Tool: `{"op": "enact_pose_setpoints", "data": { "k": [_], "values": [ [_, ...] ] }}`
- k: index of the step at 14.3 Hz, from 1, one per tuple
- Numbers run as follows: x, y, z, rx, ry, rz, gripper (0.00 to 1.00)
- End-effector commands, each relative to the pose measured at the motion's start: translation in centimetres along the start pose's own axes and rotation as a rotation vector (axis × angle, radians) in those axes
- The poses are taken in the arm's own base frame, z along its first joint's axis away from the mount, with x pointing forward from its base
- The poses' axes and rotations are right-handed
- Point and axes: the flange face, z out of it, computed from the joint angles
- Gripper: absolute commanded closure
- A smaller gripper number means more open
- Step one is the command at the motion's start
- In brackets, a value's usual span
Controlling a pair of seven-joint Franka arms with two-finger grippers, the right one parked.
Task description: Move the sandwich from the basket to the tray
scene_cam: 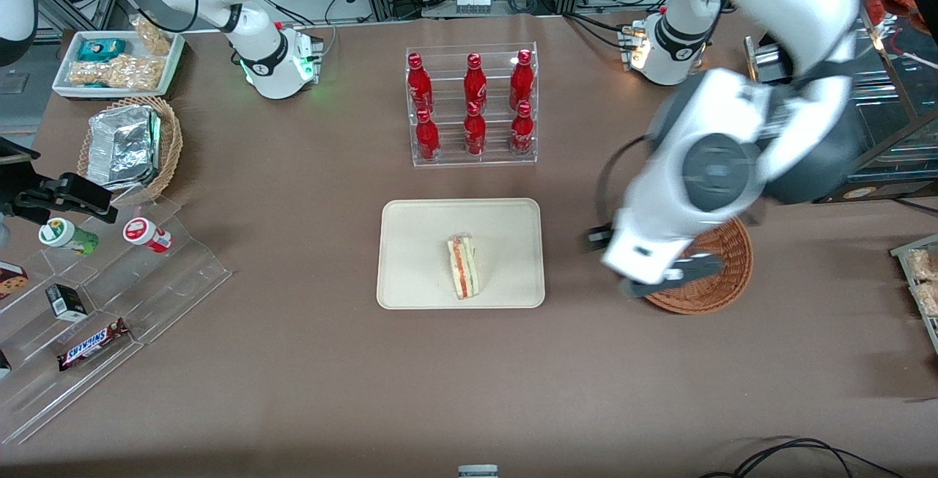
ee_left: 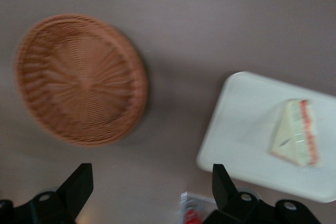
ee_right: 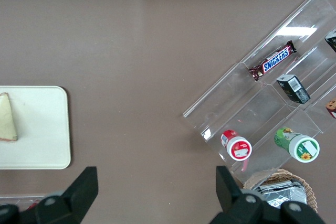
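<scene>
The sandwich (scene_cam: 462,267), a triangular wedge with orange-red and green filling, lies on the cream tray (scene_cam: 410,258) in the middle of the table. The reddish-brown woven basket (scene_cam: 725,273) stands beside the tray toward the working arm's end, with nothing in it. My left gripper (scene_cam: 634,262) hangs high above the table at the basket's edge nearest the tray, open and empty. In the left wrist view the open gripper (ee_left: 149,177) is over bare table between the basket (ee_left: 79,80) and the tray (ee_left: 247,124) with the sandwich (ee_left: 296,132). The right wrist view shows the sandwich (ee_right: 7,116) on the tray (ee_right: 42,129).
A clear rack of red bottles (scene_cam: 473,104) stands farther from the front camera than the tray. Toward the parked arm's end are a clear stepped stand with snacks (scene_cam: 110,280), a tan wicker basket with foil packets (scene_cam: 132,144) and a white snack tray (scene_cam: 117,60).
</scene>
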Motion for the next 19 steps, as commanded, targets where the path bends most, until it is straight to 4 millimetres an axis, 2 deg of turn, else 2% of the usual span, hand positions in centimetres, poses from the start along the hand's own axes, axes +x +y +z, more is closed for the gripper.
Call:
{"op": "enact_pose_setpoints", "data": {
  "k": [1,3,4,7,10,12,14,16,18,19],
  "values": [
    [1.6,-10.0,-1.1,0.014,-0.078,0.006,0.0],
    [1.4,-14.8,-2.2,0.034,-0.129,0.015,0.0],
    [1.5,-16.4,-2.8,0.025,-0.128,0.024,0.0],
    [0.8,-19.7,-4.2,0.009,-0.132,-0.012,0.0],
    [-0.3,-22.9,-4.5,-0.063,-0.115,-0.057,0.0],
    [-1.9,-22.6,-4.9,-0.058,-0.064,-0.006,0.0],
    [-2.8,-23.5,-5.7,-0.05,-0.037,0.023,0.0],
    [-3.9,-23.4,-7.2,-0.062,-0.002,0.039,0.0],
    [-6.2,-22.5,-9.0,-0.064,0.034,0.057,0.0],
    [-6.6,-22.9,-9.3,-0.067,0.044,0.052,0.0]
  ]
}}
